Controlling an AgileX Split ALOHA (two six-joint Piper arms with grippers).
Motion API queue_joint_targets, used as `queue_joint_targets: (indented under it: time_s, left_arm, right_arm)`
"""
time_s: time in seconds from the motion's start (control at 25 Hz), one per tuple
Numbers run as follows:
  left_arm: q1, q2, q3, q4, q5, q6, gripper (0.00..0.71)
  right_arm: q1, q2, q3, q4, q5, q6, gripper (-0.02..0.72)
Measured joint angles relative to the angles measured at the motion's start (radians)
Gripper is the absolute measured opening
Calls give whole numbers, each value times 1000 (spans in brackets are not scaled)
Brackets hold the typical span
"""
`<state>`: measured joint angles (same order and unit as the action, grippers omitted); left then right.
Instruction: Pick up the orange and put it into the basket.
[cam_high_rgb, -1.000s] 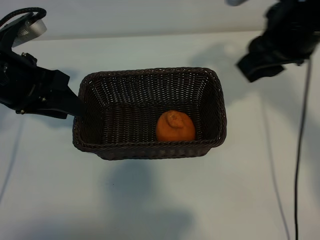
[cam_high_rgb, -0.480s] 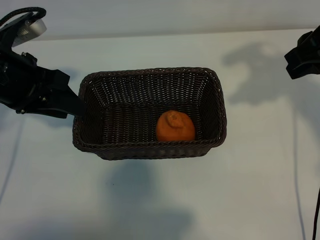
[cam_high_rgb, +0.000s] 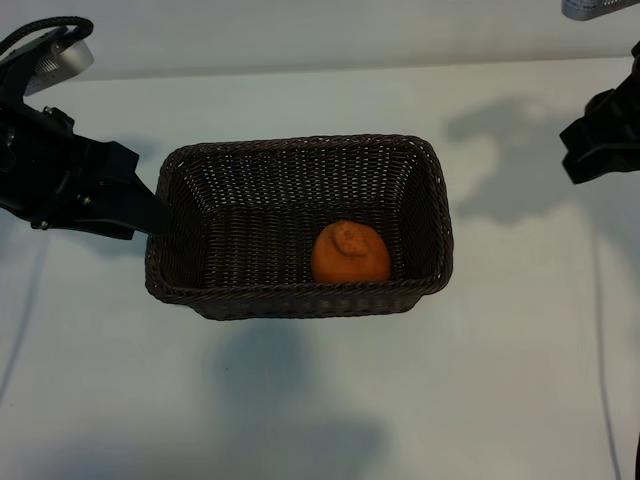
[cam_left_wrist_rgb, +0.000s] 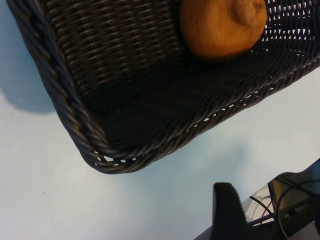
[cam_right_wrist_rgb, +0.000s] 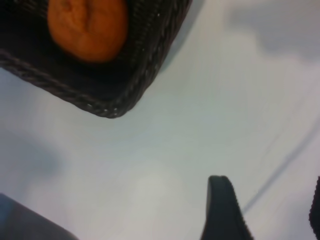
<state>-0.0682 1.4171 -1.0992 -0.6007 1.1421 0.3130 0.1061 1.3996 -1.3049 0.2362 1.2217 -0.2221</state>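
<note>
The orange (cam_high_rgb: 350, 252) lies inside the dark wicker basket (cam_high_rgb: 300, 146), near its front right corner, knobby end up. It also shows in the left wrist view as the orange (cam_left_wrist_rgb: 221, 26) and in the right wrist view as the orange (cam_right_wrist_rgb: 86, 27). My left gripper (cam_high_rgb: 148, 213) hangs just off the basket's left end, open, with one finger (cam_left_wrist_rgb: 226, 207) over bare table and nothing in it. My right gripper (cam_right_wrist_rgb: 268, 192) is open and empty over the table, well right of the basket; its arm (cam_high_rgb: 603, 138) sits at the picture's right edge.
The basket stands on a pale table (cam_high_rgb: 300, 400). A thin cable shadow runs down the table's right side and another down the left. Bare table lies in front of and behind the basket.
The right arm has swung away from behind the basket's right corner to the right edge of the view. The left arm, the basket and the orange have not moved.
</note>
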Motion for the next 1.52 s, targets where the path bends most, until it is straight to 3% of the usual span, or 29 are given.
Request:
queue_joint_targets:
  time_s: [0.2,1.52]
  left_arm:
    - [0,0,0,0,0,0,452]
    - [0,0,0,3,0,-2,452]
  right_arm:
    - [0,0,0,46,-1,-2,420]
    - [0,0,0,68,-1,0,420]
